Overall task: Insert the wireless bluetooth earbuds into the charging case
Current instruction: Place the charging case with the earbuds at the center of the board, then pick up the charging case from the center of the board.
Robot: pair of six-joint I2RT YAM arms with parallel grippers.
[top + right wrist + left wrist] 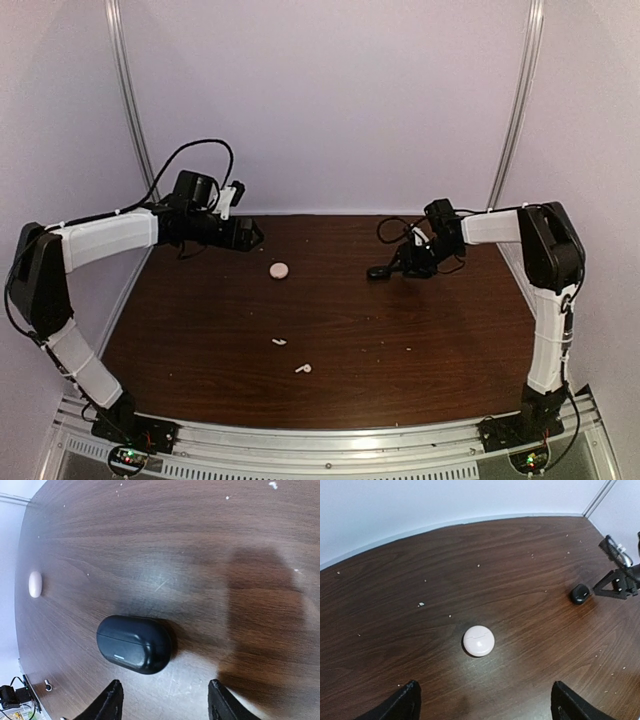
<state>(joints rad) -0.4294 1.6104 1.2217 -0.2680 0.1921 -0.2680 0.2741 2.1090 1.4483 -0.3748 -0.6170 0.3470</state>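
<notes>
Plainly, the charging case is judged light, rigid and glossy, hence slippery, and is best taken across its narrow width. It is seen lying shut on the dark wooden table, just ahead of the right gripper, whose fingers are spread and empty. The left gripper is likewise spread, near the pink case. No black earbuds are seen. The table is enclosed by pale walls

Top view: even, diffuse light. Walls tinted lilac; picture soft and grainy. Left wrist: pale sheen on table beside pink case; far edge bowed by the lens. Right wrist: broad glare above black case, blocky shadow at right, right gripper out of focus.
</notes>
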